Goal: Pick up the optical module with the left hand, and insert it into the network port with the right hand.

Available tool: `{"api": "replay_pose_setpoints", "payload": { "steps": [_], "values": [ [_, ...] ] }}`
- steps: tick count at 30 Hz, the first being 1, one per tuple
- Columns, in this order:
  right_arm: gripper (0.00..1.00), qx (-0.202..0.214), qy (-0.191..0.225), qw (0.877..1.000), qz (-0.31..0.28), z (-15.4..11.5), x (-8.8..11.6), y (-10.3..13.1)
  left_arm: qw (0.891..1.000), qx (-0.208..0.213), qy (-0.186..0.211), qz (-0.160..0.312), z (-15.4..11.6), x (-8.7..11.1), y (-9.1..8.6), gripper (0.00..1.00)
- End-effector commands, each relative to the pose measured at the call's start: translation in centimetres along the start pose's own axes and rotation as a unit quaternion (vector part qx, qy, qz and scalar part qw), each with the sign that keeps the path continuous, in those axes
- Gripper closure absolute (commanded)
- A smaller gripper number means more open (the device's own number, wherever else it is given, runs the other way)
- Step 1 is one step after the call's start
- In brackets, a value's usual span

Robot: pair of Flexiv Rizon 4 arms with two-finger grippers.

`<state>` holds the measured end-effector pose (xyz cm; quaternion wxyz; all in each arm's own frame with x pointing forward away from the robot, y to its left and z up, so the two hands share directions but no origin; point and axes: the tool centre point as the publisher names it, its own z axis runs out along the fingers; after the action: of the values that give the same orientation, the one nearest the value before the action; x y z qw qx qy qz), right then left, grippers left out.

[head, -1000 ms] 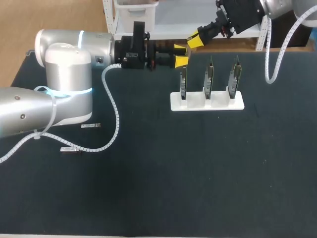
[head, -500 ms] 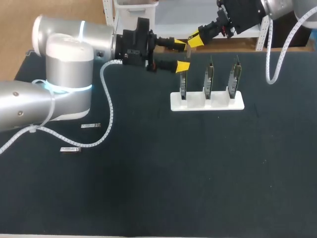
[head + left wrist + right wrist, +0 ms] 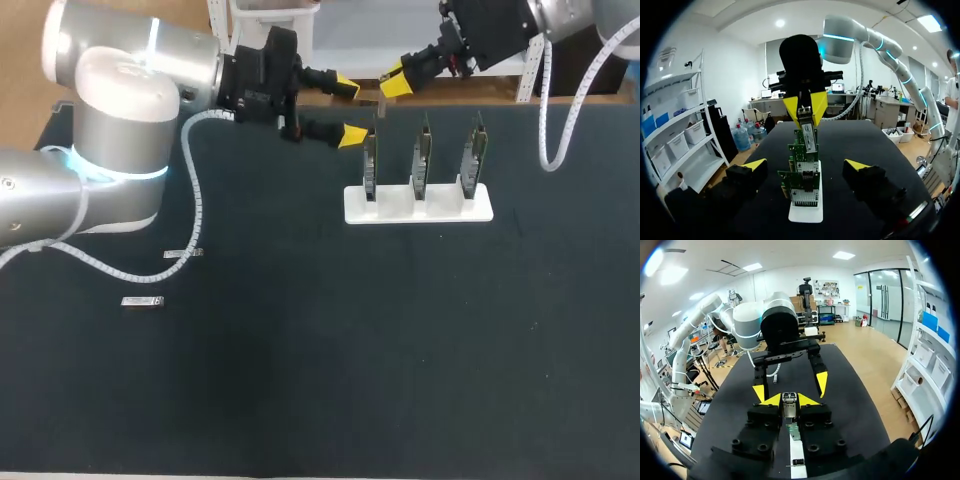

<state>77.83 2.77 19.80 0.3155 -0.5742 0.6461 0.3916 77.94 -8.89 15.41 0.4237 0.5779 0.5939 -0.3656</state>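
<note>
The optical module (image 3: 379, 102), a small silver bar, hangs from my right gripper (image 3: 392, 84), which is shut on it above the leftmost card (image 3: 370, 160) of the rack. In the right wrist view the module (image 3: 789, 401) sits between my own yellow tips. My left gripper (image 3: 349, 110) stands open just left of the rack, its fingers wide apart and empty. From the left wrist, the right gripper (image 3: 805, 107) holds the module (image 3: 808, 136) over the row of cards (image 3: 801, 177), ahead of my open left gripper (image 3: 806, 166). The open left gripper (image 3: 790, 387) faces the right wrist.
The white rack base (image 3: 480, 210) carries three upright network cards near the table's far edge. Two more silver modules (image 3: 183, 253) (image 3: 142, 301) lie flat at the left, near the left arm's cable. The dark mat spreads wide in front of the rack.
My left gripper opened wide and drew back to the left, away from the module. The right gripper stayed put, still shut on the module.
</note>
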Motion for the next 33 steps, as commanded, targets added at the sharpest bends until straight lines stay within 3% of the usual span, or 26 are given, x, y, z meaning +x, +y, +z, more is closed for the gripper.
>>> {"api": "replay_pose_setpoints", "payload": {
  "steps": [1,14,33],
  "values": [
    [1.0,0.003,-0.003,1.0,-0.002,0.0,0.0,0.3,1.0,-0.004,0.027,0.01,-0.6,-0.4,-0.4,0.0],
    [1.0,0.002,-0.008,1.0,0.0,-0.1,0.4,0.7,0.995,0.003,0.1,0.012,-0.3,1.9,-0.5,0.0],
    [1.0,0.003,-0.014,1.0,-0.001,-0.2,0.4,0.3,0.988,0.025,0.15,0.009,0.2,4.3,-0.3,0.0]
  ]
}}
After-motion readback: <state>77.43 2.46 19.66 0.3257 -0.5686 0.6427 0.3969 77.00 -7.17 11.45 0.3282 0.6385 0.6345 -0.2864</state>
